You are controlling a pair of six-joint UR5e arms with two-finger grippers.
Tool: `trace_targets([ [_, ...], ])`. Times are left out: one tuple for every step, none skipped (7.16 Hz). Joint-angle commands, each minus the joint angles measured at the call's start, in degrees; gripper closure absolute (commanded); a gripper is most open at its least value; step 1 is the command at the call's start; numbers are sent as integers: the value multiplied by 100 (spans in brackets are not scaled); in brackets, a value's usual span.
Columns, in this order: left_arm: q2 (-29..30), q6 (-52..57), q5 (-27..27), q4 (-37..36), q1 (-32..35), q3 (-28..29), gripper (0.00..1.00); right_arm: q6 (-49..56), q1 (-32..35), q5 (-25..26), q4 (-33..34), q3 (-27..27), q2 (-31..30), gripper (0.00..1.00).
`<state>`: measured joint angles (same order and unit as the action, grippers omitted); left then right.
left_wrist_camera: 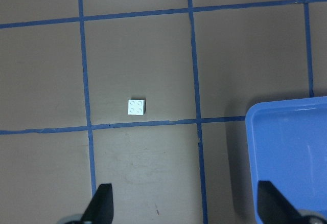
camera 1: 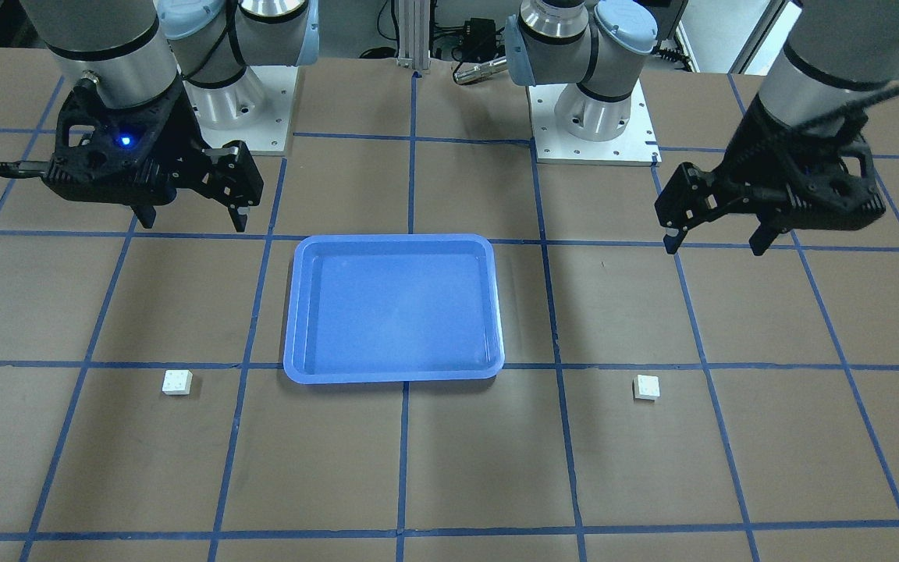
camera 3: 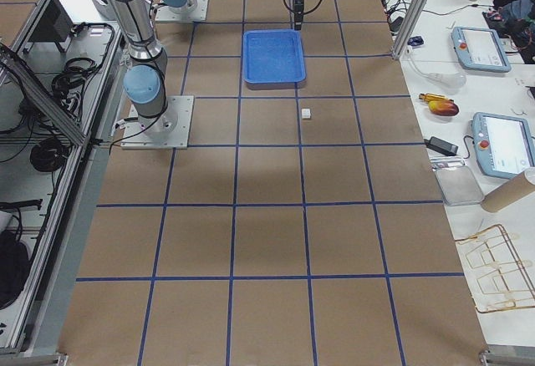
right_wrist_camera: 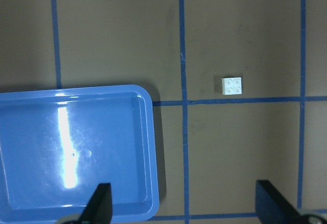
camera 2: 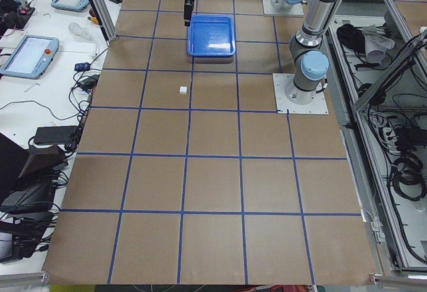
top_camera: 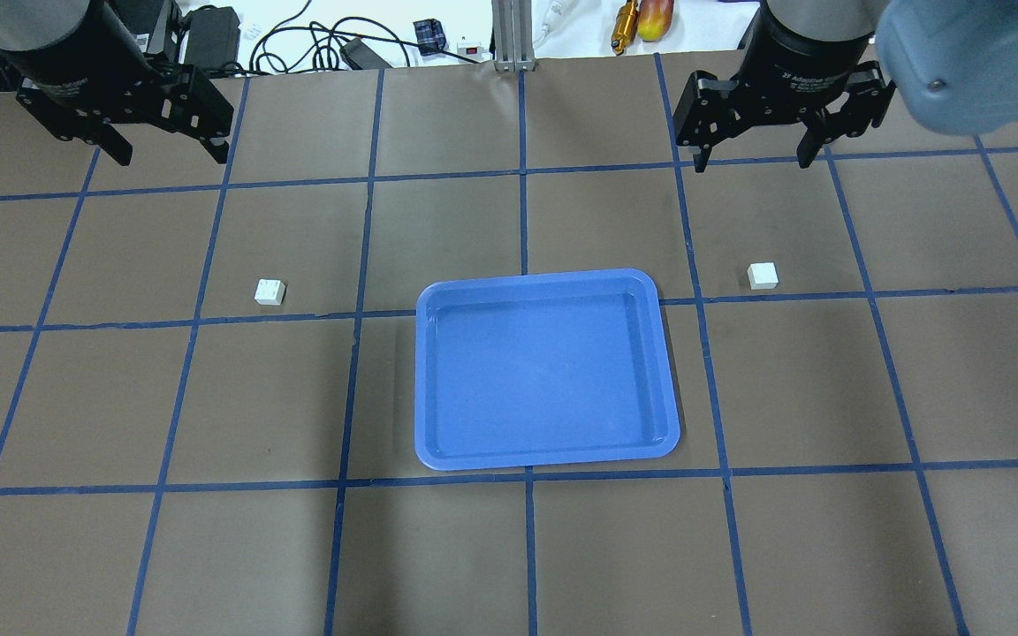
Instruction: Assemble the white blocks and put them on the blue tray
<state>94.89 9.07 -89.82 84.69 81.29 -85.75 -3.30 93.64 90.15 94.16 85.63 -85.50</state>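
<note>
The blue tray [top_camera: 547,455] lies empty in the middle of the table; it also shows in the front view [camera 1: 393,375]. One white block [top_camera: 269,291] lies to its left, also in the left wrist view [left_wrist_camera: 136,107] and the front view [camera 1: 646,387]. The other white block [top_camera: 763,275] lies to its right, also in the right wrist view [right_wrist_camera: 232,86] and the front view [camera 1: 177,382]. My left gripper [top_camera: 169,150] is open and empty, raised beyond the left block. My right gripper [top_camera: 752,162] is open and empty, raised beyond the right block.
The table is brown with a grid of blue tape lines. The two arm bases stand on white plates [camera 1: 246,133] [camera 1: 594,144] behind the tray. Cables and small tools [top_camera: 624,22] lie off one table edge. Teach pendants [camera 3: 481,48] lie on the side benches.
</note>
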Motion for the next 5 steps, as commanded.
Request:
trace_targets([
  [781, 226, 26, -441, -192, -47, 0, 1672, -3, -348, 626, 24, 401, 0],
  [1107, 601, 9, -583, -219, -56, 0, 2867, -12, -331, 682, 85, 602, 0],
  [1380, 631, 0, -759, -219, -91, 0, 3584, -73, -287, 1022, 199, 831, 0],
  [1626, 649, -53, -1196, -254, -370, 0, 4357, -222, -296, 1321, 365, 998, 0],
  [1785, 814, -53, -1896, -480, -799, 0, 5260, -519, -331, 1446, 567, 1026, 0],
])
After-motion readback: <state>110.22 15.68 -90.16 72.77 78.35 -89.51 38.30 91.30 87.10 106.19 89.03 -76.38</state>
